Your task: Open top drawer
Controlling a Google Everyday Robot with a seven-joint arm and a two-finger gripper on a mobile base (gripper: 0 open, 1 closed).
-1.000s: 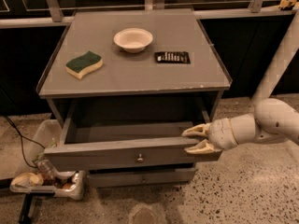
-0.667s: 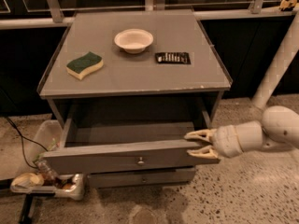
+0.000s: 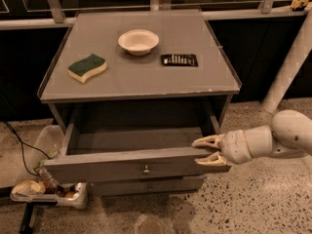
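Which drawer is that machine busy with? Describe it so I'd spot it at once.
Find the grey wooden cabinet with a white round bowl on top. Right under that top sits the grey wooden top drawer, the robot's cream hand at its right end. Unlike the slimmer grey drawer below, which is pushed in, it is pulled out, its deep box showing.

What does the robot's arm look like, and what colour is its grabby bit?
The arm is smooth, rounded and creamy white, made of chunky tube-like segments, with no cables or markings showing. Its gripper, at the right end of the grey wooden top drawer, has two pointed, yellowish-cream jaws.
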